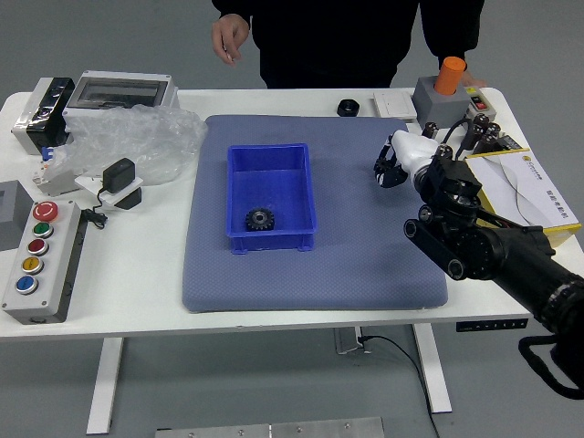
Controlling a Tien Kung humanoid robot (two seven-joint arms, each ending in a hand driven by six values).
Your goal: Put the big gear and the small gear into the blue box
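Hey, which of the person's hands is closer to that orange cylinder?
The person's left. The left hand shows partly, right beside the orange cylinder; the right hand hangs well off toward the picture's left, beyond the table's far edge.

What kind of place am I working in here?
Probably a robotics lab or test bench: a button panel with colored buttons stands on the table, a blue box holds a gear, and a person stands at the far side.
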